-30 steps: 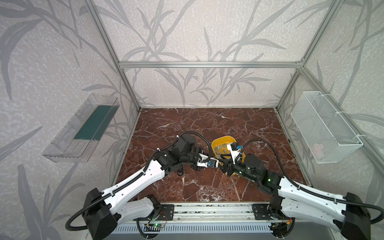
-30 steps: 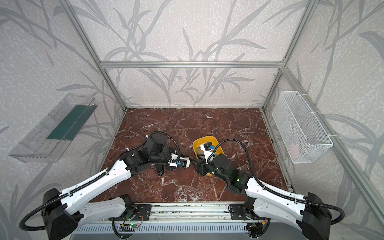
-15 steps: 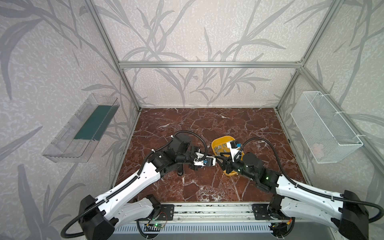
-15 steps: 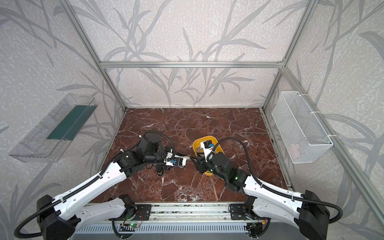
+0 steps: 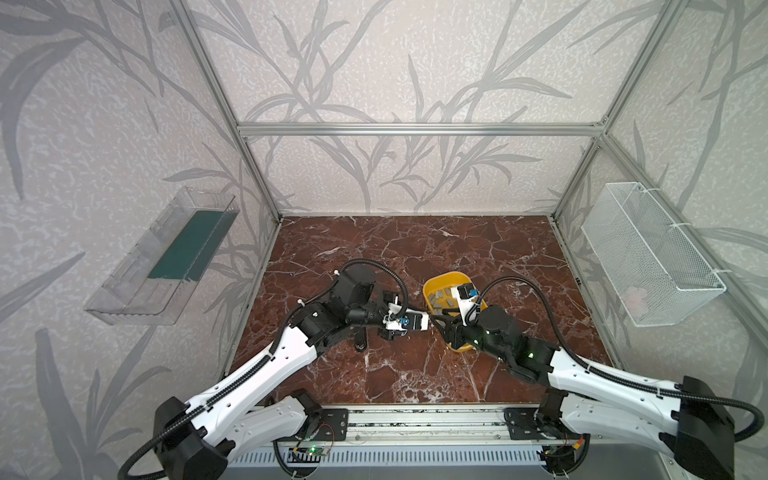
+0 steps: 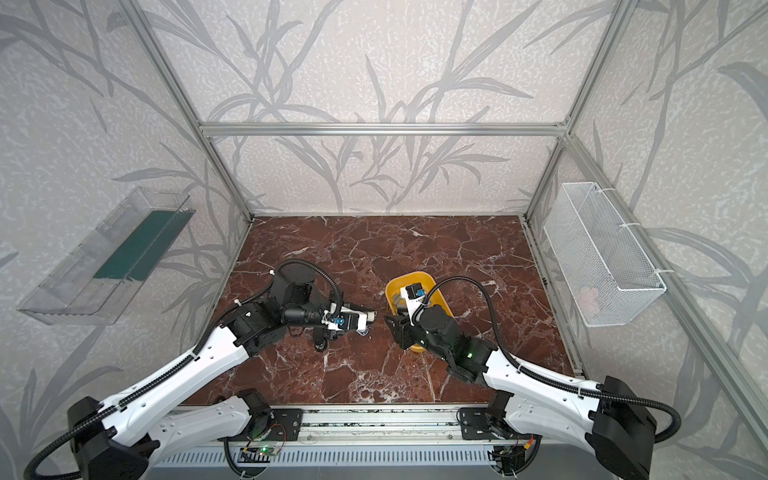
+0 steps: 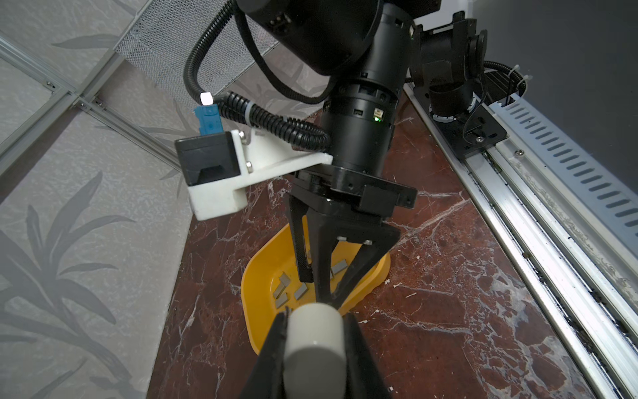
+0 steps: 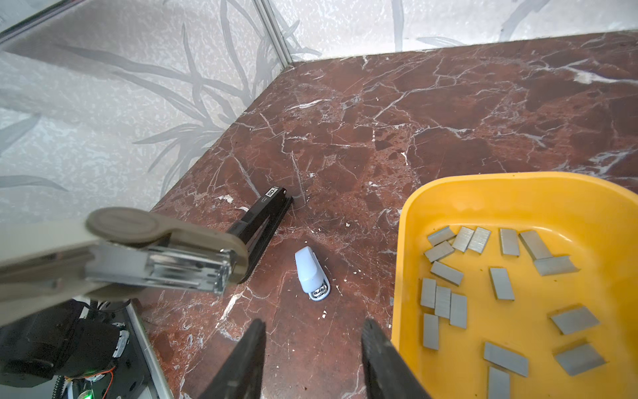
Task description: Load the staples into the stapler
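My left gripper (image 7: 315, 321) is shut on a beige stapler (image 8: 155, 255), held off the floor with its metal magazine showing under the top cover. My right gripper (image 8: 312, 331) is open and empty. It hovers over the marble floor between the held stapler and the yellow tray (image 8: 404, 241). Several grey staples (image 8: 500, 283) lie loose in that tray. In both top views the two grippers meet near the middle, the left gripper (image 5: 428, 321) facing the right gripper (image 5: 440, 329), beside the tray (image 5: 446, 277).
A small light-blue stapler (image 8: 312, 273) and a black stapler (image 8: 262, 221) lie on the floor beyond my right gripper. A wire basket (image 5: 648, 257) hangs on the right wall and a clear bin (image 5: 166, 257) on the left wall. The metal rail (image 5: 415, 419) runs along the front.
The left arm's elbow and forearm have swung a little leftward while the held stapler stays near the middle. The right gripper's jaws have narrowed slightly and edged toward the stapler.
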Robot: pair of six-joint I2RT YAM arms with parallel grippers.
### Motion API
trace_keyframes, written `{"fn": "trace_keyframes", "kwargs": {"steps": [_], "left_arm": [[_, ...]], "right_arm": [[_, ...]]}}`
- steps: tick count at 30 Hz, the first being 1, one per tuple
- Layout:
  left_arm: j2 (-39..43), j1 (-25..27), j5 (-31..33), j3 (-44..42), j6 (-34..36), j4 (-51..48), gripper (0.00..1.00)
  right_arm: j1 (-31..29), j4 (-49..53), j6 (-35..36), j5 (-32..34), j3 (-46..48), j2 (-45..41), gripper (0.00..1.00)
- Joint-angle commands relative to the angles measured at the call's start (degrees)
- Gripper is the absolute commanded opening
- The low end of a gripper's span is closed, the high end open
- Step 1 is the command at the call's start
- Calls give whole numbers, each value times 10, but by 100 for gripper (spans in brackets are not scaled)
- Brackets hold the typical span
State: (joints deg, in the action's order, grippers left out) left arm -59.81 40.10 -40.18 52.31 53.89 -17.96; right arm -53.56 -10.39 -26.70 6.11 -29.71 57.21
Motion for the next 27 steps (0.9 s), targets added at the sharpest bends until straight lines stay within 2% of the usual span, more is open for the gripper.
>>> {"fn": "trace_keyframes", "kwargs": {"steps": [1,6,7,9,11,14,18,23,27], "left_arm": [[-4,-9,-4,0,-20,29,0],[-18,-15,-24,11,-36,24,0],[-22,-16,-30,13,-37,21,0],[-31,-16,-44,17,-41,20,0],[-39,-15,-72,21,-42,19,0],[-41,-9,-127,22,-44,17,0],[-43,-5,-140,18,-51,28,0],[-54,16,-147,21,-53,25,0],[-57,32,-161,17,-61,35,0]], "right_arm": [[1,-28,36,21,9,-30,53],[0,-337,156,-80,154,-80,83],[0,-402,194,-112,182,-85,85],[-2,-459,253,-157,212,-95,83],[-7,-429,263,-151,204,-105,83],[-14,-352,286,-182,166,-104,83],[-39,-376,316,-171,172,-95,84],[-47,-338,327,-176,145,-72,82],[-80,-327,344,-174,130,-51,79]]}}
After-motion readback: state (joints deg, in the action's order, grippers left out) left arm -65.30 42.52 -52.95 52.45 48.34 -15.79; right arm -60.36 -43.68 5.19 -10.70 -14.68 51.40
